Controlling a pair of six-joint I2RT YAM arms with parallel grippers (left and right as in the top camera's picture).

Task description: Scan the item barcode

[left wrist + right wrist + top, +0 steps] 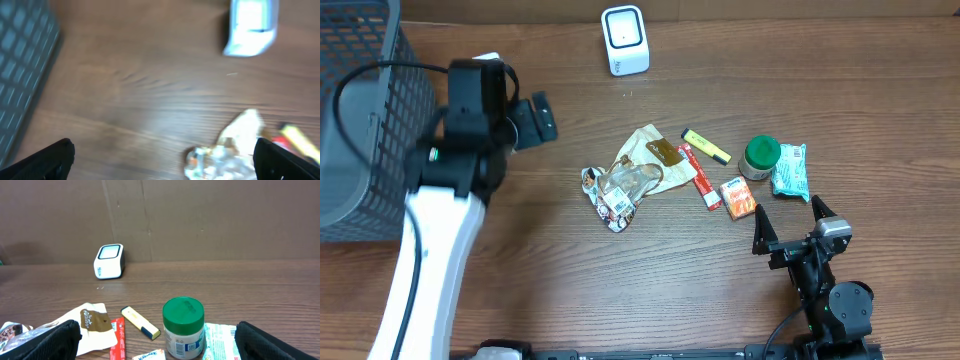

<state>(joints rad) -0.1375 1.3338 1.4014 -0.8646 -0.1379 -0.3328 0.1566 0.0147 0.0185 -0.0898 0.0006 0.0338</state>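
Overall, a brown wooden worktop (620,290) carries everything. At its far-left edge stands a grey mesh basket (360,120). On a white-sleeved arm (425,260), the left pincer (542,120) hovers just beside the basket, its jaws spread wide and holding nothing. At the near-right edge the right pincer (790,225) sits low, its jaws likewise wide apart and empty, facing the items. At the far edge the white scanner (624,40) stands upright, well apart from both pincers. The items lie loosely from centre to right: a crumpled wrapper (615,190) touching a brown-and-cream packet (645,155); a teal tissue pack (789,171) just beside an upright green-lidded jar (761,156); an orange box (738,197); a red stick (699,176); and a yellow highlighter (706,146). Which item shows its barcode cannot be told.
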